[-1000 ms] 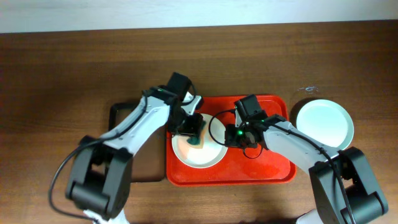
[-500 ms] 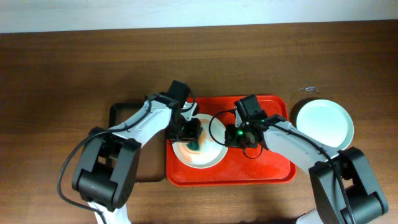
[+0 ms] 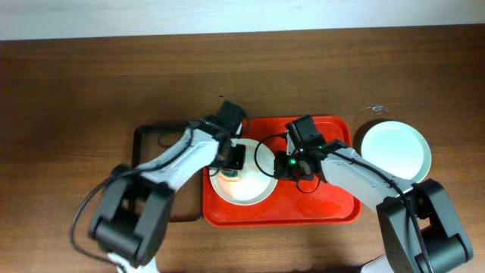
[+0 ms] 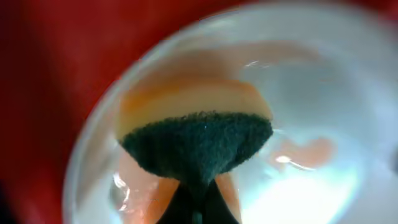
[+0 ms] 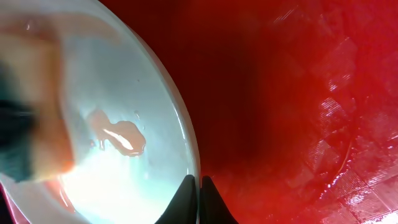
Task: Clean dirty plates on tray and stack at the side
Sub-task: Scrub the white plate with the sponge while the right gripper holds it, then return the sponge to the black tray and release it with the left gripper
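Three plates show. One soiled plate lies in the red tray. Two stacked plates sit on the table, a pale one on top with a green rim showing under it. There are also one sponge and one brown tray with a black rim.

The left gripper is pinched narrow on the sponge. The sponge's dark green face is up in the jaws and its pale yellow side is toward the soiled plate. The right gripper is nearly closed, and the plate's thin rim runs in between its fingertips. A pink smear lies on the plate's floor, ahead and left of those jaws.

The soiled plate fills the tray's left end, its edge close to the tray's raised rim there. To the right of the right jaws the tray floor is bare red and open. The brown tray sits just beside the red tray, on the far side of the left jaws from the right gripper. The stack sits beyond the tray's right rim, well apart from both grippers.
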Tool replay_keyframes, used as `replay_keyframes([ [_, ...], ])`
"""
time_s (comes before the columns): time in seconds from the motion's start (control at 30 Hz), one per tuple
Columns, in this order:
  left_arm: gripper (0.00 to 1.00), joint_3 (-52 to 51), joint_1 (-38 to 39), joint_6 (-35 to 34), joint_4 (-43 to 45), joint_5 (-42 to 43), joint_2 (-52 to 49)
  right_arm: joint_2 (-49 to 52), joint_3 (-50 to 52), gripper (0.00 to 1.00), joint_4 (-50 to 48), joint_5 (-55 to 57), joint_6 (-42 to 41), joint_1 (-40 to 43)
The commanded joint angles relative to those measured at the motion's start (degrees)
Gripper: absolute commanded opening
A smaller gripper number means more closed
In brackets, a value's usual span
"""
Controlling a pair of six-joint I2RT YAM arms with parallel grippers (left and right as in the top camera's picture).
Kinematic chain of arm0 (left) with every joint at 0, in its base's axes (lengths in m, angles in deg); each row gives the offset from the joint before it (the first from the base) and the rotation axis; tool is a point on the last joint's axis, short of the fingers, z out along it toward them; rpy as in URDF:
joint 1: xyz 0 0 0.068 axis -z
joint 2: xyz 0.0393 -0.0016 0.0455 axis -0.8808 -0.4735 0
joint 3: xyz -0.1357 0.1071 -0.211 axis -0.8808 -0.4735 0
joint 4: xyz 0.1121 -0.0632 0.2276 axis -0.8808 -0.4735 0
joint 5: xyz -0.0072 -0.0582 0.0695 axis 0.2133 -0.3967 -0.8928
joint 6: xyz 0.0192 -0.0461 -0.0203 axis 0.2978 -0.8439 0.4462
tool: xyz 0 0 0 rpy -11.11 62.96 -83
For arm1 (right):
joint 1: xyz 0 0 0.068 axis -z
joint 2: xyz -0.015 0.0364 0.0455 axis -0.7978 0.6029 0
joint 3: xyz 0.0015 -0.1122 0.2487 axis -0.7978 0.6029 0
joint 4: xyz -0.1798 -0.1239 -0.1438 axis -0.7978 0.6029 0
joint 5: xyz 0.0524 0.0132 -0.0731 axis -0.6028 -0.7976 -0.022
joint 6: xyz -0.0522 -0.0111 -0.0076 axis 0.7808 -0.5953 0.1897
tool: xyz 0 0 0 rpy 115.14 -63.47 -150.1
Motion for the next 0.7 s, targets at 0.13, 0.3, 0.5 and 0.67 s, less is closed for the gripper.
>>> replay_keyframes([
  [0.13,0.0,0.42,0.24,3.72,-1.29,26.82,-3.82,0.35,0.13,0.04,-0.2,-0.28,-0.28,-0.52],
  [0.3,0.0,1.18,-10.03,3.65,-9.88,9.31,13.07,0.35,0.13,0.04,-0.22,-0.26,-0.28,-0.52],
  [0.5,0.0,-2.38,-20.39,3.65,-18.69,-8.41,16.57,0.35,0.13,0.04,-0.22,-0.24,-0.28,-0.52],
  [0.67,0.01,-15.5,-20.33,5.55,-6.99,-8.15,16.02,0.35,0.13,0.04,-0.22,-0.24,-0.28,-0.52],
])
